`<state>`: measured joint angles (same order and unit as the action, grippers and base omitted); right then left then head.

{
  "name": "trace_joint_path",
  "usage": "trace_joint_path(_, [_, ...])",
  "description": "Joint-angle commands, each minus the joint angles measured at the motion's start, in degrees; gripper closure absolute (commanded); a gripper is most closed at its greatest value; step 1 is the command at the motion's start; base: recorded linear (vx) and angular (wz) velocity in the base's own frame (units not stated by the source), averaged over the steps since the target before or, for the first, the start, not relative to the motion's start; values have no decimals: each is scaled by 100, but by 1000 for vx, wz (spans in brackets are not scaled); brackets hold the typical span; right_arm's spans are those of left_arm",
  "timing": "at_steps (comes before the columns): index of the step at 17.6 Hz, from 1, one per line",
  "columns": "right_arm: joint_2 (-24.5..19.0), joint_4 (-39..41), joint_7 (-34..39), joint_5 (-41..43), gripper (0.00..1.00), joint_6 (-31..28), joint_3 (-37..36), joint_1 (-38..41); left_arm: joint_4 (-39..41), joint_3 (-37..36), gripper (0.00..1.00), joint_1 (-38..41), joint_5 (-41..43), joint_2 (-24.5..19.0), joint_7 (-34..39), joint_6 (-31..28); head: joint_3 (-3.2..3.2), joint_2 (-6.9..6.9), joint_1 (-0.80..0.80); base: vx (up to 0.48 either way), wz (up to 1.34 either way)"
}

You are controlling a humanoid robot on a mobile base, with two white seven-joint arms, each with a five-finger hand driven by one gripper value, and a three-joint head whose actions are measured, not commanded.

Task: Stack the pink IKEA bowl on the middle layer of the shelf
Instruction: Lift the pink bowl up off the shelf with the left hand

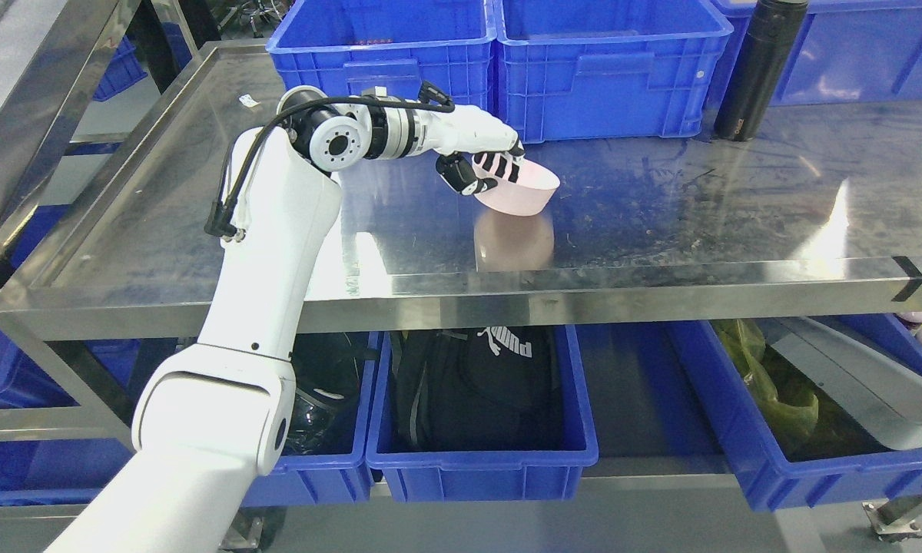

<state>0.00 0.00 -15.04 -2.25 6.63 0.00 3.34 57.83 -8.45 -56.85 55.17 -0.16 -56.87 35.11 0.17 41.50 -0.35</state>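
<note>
In the head view, the left arm is rising from the lower left, bending at the elbow and reaching rightward across the steel shelf. The left hand is pinching the near-left rim of the pink bowl, its black-tipped fingers hooking over the rim into the bowl while the thumb is pressing against the outer wall. The bowl is tilting, its right side resting on or just above the shelf surface, with its pink reflection showing below it near the front edge. Two blue crates are standing close behind the hand, and a black bottle is standing upright well to the right. Bare steel is lying open to the right of the bowl and to the left of the arm. Lower blue bins are sitting under the shelf.
</note>
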Motion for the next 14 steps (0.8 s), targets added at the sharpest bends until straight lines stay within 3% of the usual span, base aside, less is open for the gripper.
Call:
trace_joint_path(1, [100, 100, 1, 5, 0, -4, 26, 0, 597, 854, 100, 51, -41, -84, 18, 93, 0, 0, 0, 0, 0])
trace_joint_path(10, [100, 100, 1, -4, 0, -4, 26, 0, 1704, 1143, 100, 157, -630, -84, 404, 989, 0, 0, 0, 0, 0])
trace_joint_path(14, [100, 100, 1, 5, 0, -4, 26, 0, 1951, 1722, 100, 288, -1033, -84, 615, 989, 0, 0, 0, 5, -14])
